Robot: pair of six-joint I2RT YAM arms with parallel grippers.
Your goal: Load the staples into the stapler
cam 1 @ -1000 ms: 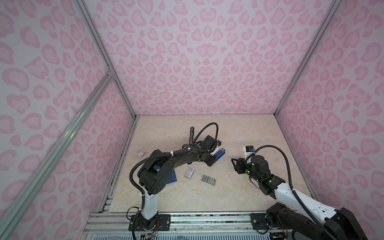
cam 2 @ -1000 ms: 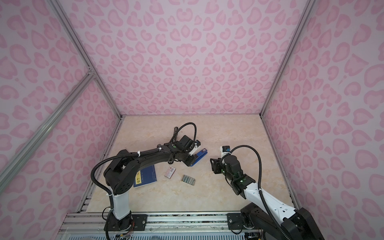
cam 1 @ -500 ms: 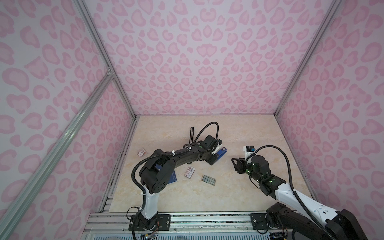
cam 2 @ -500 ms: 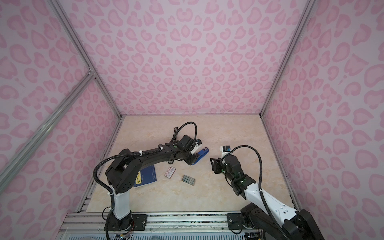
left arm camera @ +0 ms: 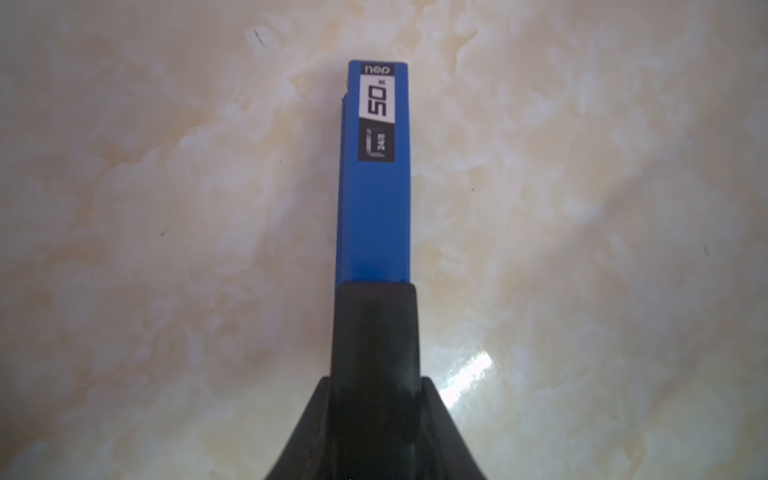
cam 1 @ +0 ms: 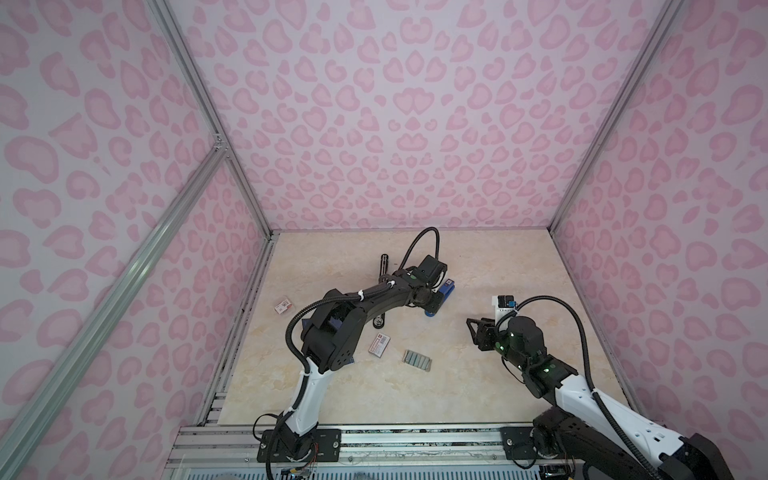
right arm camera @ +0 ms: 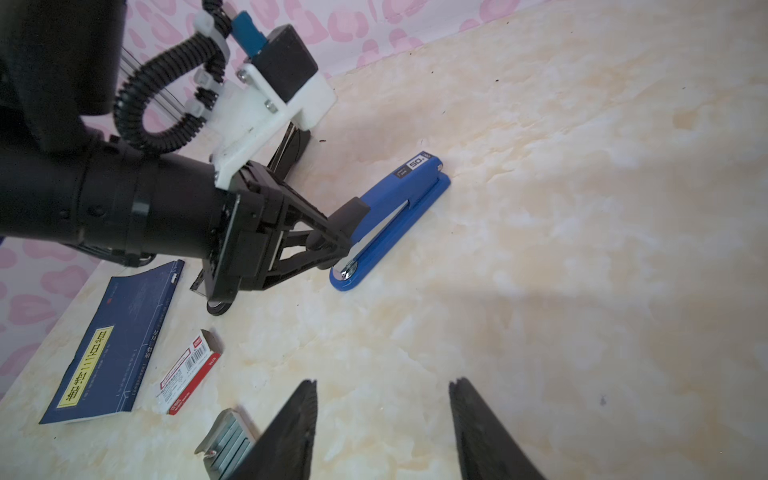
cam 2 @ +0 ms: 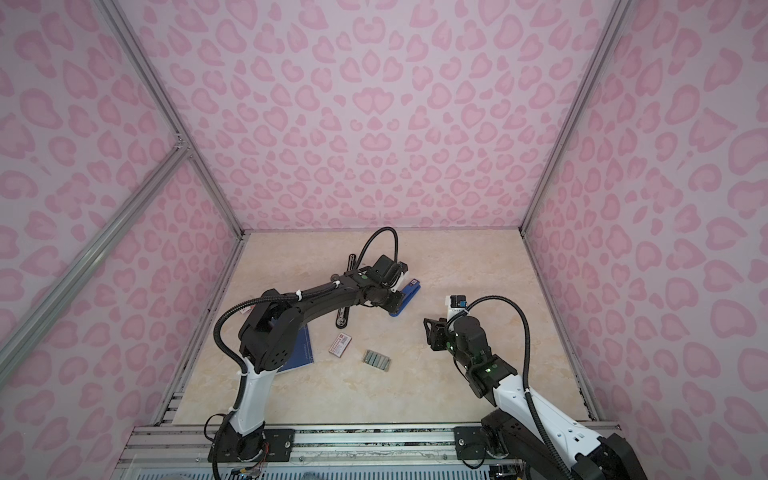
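Blue booklet (right arm camera: pixel 112 345), red-and-white barcoded box (right arm camera: pixel 189 374)

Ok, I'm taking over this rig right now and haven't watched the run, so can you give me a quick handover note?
Left gripper: shut on the front end of the blue stapler, which lies on the table.
Right gripper: open and empty, hanging above the table close to the staples.
Staples: loose strips lying flat toward the front of the table, near the white-and-red box; neither gripper touches them.
Done: stapler gripped.
Left: open the stapler (it looks closed), pick up a strip of staples, load it, then close the stapler.
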